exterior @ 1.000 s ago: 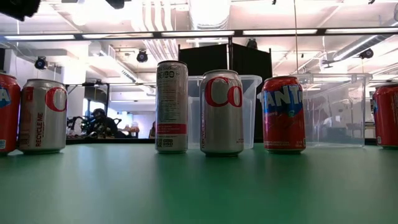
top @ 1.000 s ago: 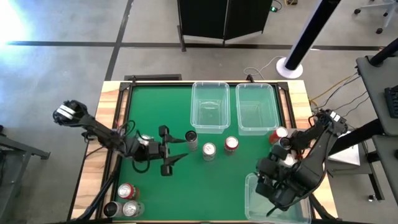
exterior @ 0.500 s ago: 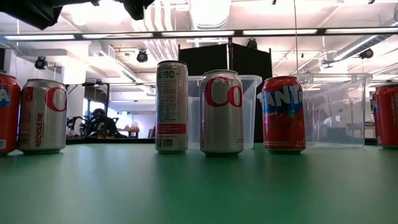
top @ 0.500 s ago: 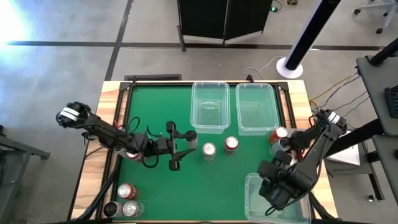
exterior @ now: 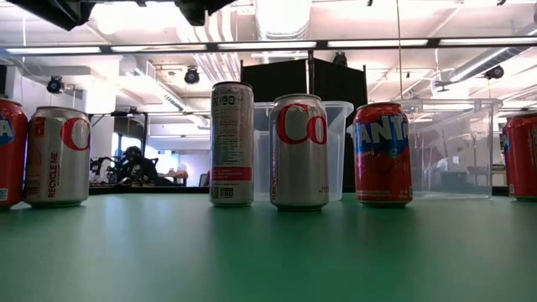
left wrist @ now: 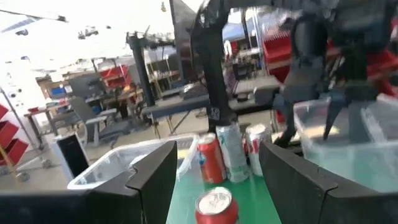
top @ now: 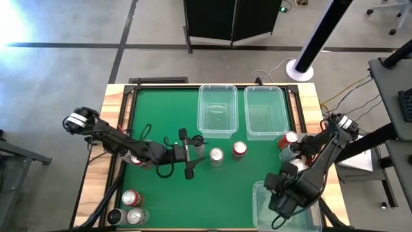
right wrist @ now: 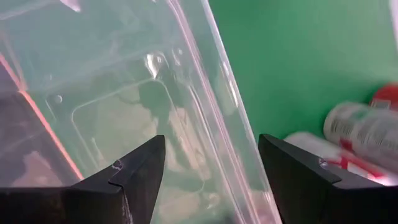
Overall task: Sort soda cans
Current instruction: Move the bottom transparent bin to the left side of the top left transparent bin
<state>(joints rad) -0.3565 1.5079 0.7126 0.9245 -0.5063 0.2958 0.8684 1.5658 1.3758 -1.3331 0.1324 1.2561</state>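
Three soda cans stand in a row mid-table: a slim light can (top: 197, 143), a silver can (top: 215, 156) and a red can (top: 239, 149). My left gripper (top: 188, 154) hangs open just left of them, one finger beside the slim can, touching nothing. Its wrist view shows a silver-topped can (left wrist: 214, 205) ahead between the fingers. More cans stand at the right edge (top: 291, 144) and the near left corner (top: 131, 206). My right gripper (top: 282, 201) is open above the near right clear bin (right wrist: 186, 124).
Two clear bins (top: 217, 111) (top: 265, 113) stand side by side at the far edge behind the can row. A third clear bin (top: 262, 193) sits at the near right corner. Green table between the row and the near edge is bare.
My left gripper has moved toward the table's right edge, closing on the row of three cans, with its fingers still apart. My right gripper has shifted a little toward the near edge over the near right bin. The cans have stayed put.
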